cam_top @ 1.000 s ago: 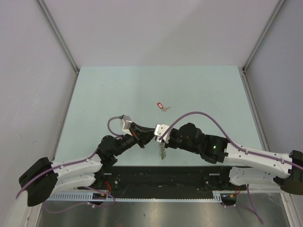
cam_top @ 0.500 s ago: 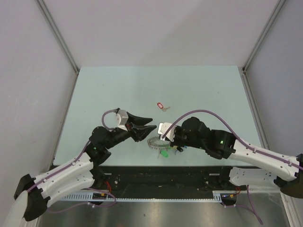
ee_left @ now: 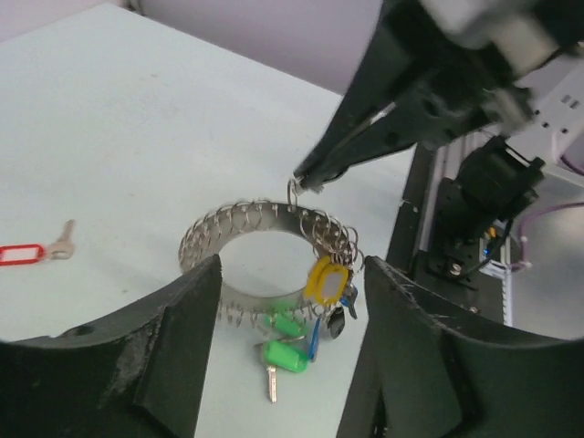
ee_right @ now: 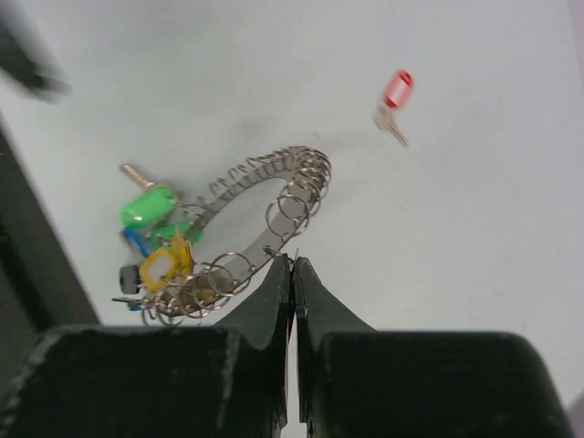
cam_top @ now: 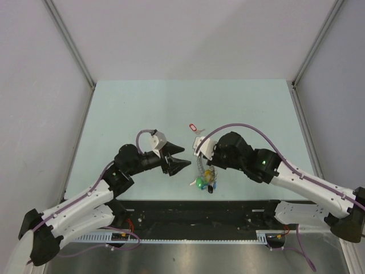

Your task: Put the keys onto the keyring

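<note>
Pale green table (cam_top: 114,103) below, we pinch the keyring (ee_right: 265,182) by one rim loop in the tight-shut right gripper (ee_right: 294,260): light, springy wire, we judge. Our left gripper (cam_top: 185,156) gapes empty at its 9 o'clock. At 12 o'clock lies the red-tagged key (cam_top: 194,127), likely slippery; we'd grip its tag.

Keyring (ee_left: 242,219) shiny grey metal; green tag (ee_left: 285,357) glossy plastic; table (ee_left: 137,119) matt, perhaps laminate.
</note>
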